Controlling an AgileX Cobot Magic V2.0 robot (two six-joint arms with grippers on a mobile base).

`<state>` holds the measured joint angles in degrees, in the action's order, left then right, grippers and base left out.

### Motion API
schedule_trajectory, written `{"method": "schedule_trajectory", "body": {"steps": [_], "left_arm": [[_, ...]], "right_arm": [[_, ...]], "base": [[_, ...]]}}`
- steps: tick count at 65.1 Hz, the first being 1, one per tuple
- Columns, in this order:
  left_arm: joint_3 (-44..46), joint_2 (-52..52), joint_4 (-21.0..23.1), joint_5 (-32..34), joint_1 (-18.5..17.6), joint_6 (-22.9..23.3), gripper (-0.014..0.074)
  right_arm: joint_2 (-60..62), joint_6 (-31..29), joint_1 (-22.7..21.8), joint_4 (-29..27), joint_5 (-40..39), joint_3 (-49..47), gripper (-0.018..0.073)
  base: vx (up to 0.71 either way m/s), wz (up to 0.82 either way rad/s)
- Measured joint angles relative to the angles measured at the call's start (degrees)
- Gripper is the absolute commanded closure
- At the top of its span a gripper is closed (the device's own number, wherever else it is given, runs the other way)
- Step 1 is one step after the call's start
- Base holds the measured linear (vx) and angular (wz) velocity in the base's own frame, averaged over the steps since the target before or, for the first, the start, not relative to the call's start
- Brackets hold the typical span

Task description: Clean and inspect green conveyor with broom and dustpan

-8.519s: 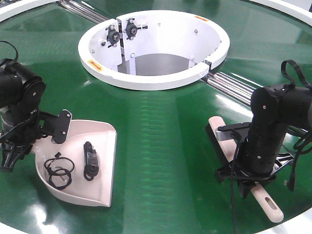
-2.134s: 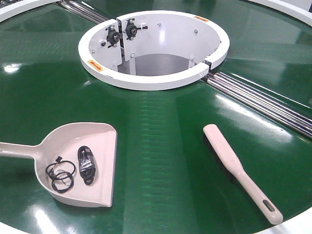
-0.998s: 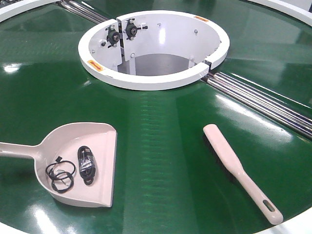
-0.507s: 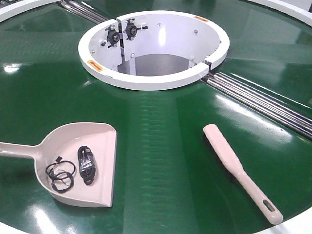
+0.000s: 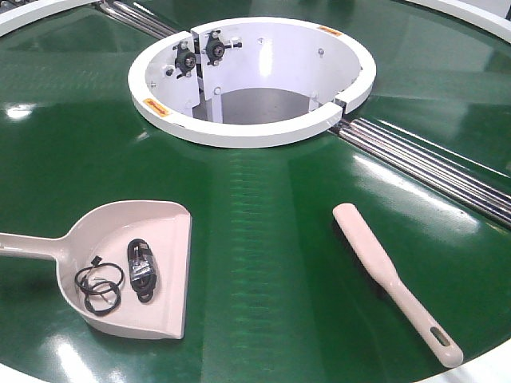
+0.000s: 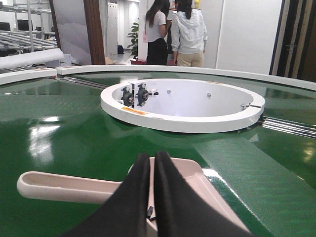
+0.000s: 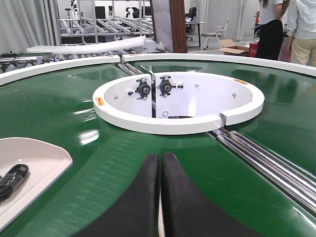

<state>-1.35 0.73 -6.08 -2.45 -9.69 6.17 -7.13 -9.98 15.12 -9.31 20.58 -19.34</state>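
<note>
1. Left gripper [image 6: 150, 170]: jaws pressed together, gripping nothing, raised above the dustpan [image 6: 64, 186].
2. Right gripper [image 7: 160, 173]: jaws likewise together, empty; the broom beneath is probably hidden.
3. Broom [image 5: 393, 279] lies right of the dustpan [image 5: 160, 231] on the green conveyor [image 5: 263, 239].
4. Black cables [image 5: 120, 275] sit inside the dustpan.

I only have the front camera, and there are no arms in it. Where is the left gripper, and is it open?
Observer: The left gripper is shut. It sits low over the dustpan, near where the handle joins the scoop.
Operator: And the right one?
Observer: The right gripper is shut too. It is low over the green conveyor and points at the white ring.
Operator: Anyone near the machine?
Observer: Two people stand beyond the far rim with their backs turned.
</note>
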Motion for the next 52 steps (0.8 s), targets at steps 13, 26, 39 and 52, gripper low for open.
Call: {"method": "schedule_trajectory", "body": {"steps": [13, 26, 39, 52], "left_arm": [[0.00, 0.00, 0.00, -0.02, 0.00, 0.00, 0.0604], [-0.25, 0.00, 0.00, -0.07, 0.00, 0.00, 0.0603], [-0.25, 0.00, -0.02, -0.07, 0.00, 0.00, 0.0602], [-0.25, 0.00, -0.18, -0.07, 0.00, 0.00, 0.0602]], "right_arm": [[0.00, 0.00, 0.00, 0.00, 0.00, 0.00, 0.0568], [0.00, 0.00, 0.00, 0.00, 0.00, 0.00, 0.0568], [0.50, -0.38, -2.86, 2.93, 0.71, 0.07, 0.0568], [2.16, -0.38, -13.79, 7.58, -4.09, 8.15, 0.0568]], "base": [[0.00, 0.00], [0.00, 0.00], [0.00, 0.00], [0.00, 0.00]]}}
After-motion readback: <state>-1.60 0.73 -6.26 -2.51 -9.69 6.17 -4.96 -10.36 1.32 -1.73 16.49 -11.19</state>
